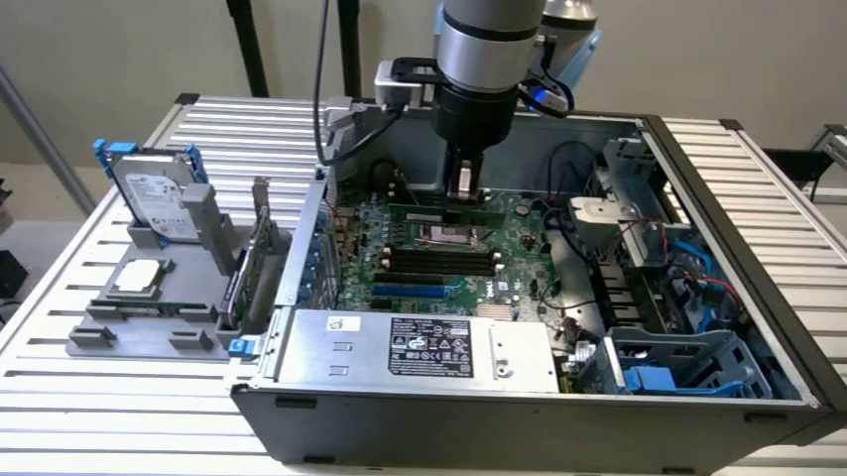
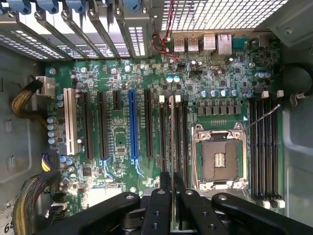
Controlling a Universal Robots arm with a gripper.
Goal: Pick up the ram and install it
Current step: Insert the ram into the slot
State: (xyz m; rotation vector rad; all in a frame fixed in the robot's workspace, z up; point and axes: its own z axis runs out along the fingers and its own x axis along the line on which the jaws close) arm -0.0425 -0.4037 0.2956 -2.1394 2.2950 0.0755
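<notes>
I see the ram [image 2: 172, 137] edge-on as a thin strip running out from between my fingertips. My gripper [image 2: 172, 178] is shut on it. The strip lines up with the black memory slots [image 2: 182, 132] just beside the open CPU socket [image 2: 217, 156] on the green motherboard [image 2: 117, 132]. In the exterior view my gripper [image 1: 462, 203] hangs straight down inside the open computer case [image 1: 741, 297], low over the motherboard [image 1: 437, 263] in front of the CPU socket [image 1: 443, 235]. I cannot tell whether the ram's lower edge touches a slot.
A grey fixture [image 1: 133, 332] at the exterior view's left carries a hard drive [image 1: 157, 198] in a blue bracket and an upright expansion card [image 1: 252, 268]. The power supply [image 1: 411, 347] fills the case's front. A blue drive cage [image 1: 675, 367] and cables line the case at the exterior view's right.
</notes>
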